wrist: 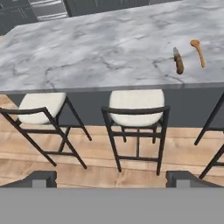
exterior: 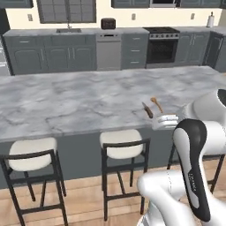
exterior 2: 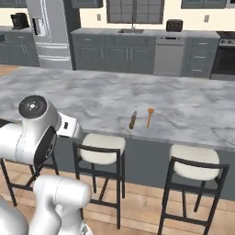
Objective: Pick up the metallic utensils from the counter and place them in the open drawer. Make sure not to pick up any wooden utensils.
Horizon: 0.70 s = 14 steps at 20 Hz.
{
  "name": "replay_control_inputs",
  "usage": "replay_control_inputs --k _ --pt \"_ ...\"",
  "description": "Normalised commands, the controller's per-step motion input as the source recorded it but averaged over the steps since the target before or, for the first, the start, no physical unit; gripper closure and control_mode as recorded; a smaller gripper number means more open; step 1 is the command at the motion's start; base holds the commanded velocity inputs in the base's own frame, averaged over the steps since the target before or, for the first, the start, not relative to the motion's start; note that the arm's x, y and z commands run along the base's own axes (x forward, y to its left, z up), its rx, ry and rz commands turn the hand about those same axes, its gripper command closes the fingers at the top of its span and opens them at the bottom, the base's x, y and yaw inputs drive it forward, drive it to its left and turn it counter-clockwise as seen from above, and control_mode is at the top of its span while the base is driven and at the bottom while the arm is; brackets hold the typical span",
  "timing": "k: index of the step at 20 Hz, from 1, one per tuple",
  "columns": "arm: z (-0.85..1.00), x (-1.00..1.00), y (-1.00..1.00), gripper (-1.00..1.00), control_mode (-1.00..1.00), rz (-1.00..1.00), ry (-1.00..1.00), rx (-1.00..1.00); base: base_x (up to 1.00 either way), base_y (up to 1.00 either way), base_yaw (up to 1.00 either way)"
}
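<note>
The counter [exterior: 66, 101] [exterior 2: 137, 92] [wrist: 87, 48] is a long marble island. Near its front edge lies an orange-brown wooden spoon [exterior: 156, 104] [exterior 2: 149, 117] [wrist: 198, 51]. Beside it is a knife [exterior: 147, 110] [exterior 2: 132, 119] [wrist: 178, 61] with a grey blade and a dark brown handle; I cannot tell if it counts among the metallic utensils. My gripper [wrist: 113, 178] is open and holds nothing. It hangs off the counter's front edge, on the stool side, well short of both utensils. The open drawer is out of view.
Bar stools with white seats [exterior: 121, 143] [exterior 2: 100, 142] [wrist: 136, 100] stand along the island's front, over a wooden floor. Grey cabinets, a dishwasher [exterior: 108, 48], an oven [exterior: 162, 46] and a fridge [exterior 2: 48, 32] line the far wall.
</note>
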Motion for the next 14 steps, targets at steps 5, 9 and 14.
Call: replay_control_inputs --k 5,9,14 --pt "0.0 0.0 0.0 -1.0 1.0 0.0 0.0 0.0 0.52 -0.57 0.15" --pt "0.0 0.0 0.0 -1.0 1.0 0.0 0.0 0.0 0.28 0.25 -0.01" --pt "0.0 0.0 0.0 -1.0 1.0 0.0 0.0 0.0 0.7 -0.03 -0.04"
